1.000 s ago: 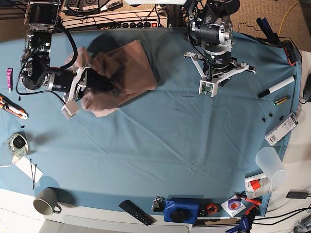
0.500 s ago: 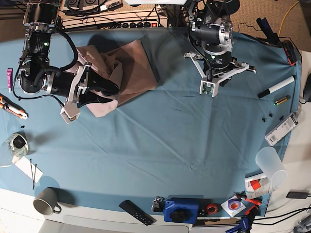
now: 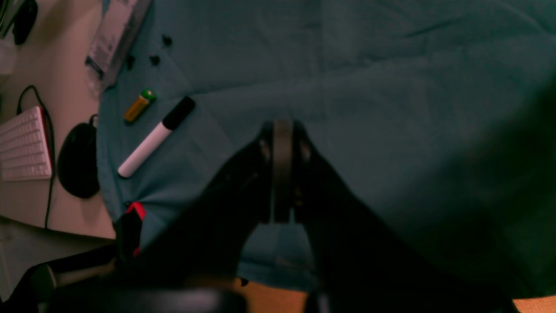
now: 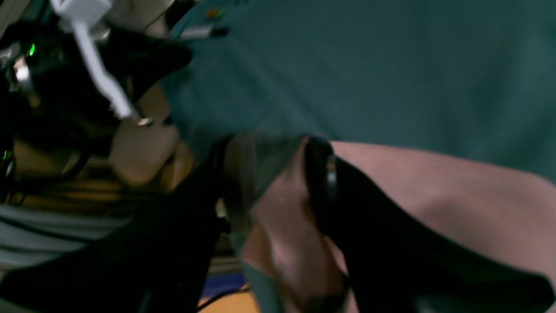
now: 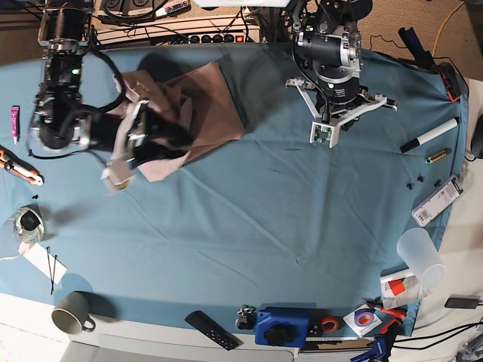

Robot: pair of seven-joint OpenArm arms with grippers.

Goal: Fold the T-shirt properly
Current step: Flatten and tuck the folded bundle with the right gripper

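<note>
The pink-beige T-shirt (image 5: 211, 98) lies folded into a rough rectangle on the teal cloth at the back left of the base view. My right gripper (image 5: 179, 137) is moving high over its lower left part. In the right wrist view the right gripper (image 4: 278, 169) has its two black fingers (image 4: 323, 182) apart. A fold of the T-shirt (image 4: 434, 191) lies between and beside them, and teal cloth shows between the tips. My left gripper (image 3: 282, 130) is shut on nothing. It hangs above bare teal cloth, well to the right of the shirt.
A white marker (image 5: 429, 136) and a small battery (image 5: 438, 156) lie at the right edge of the cloth. A clear cup (image 5: 421, 256), a blue box (image 5: 281, 326), a remote (image 5: 213, 329) and a grey mug (image 5: 72, 313) line the front edge. Tools lie at the left edge.
The bunched left part of the shirt has settled flatter. My right arm has shifted slightly to the right over it. The left arm has barely moved.
</note>
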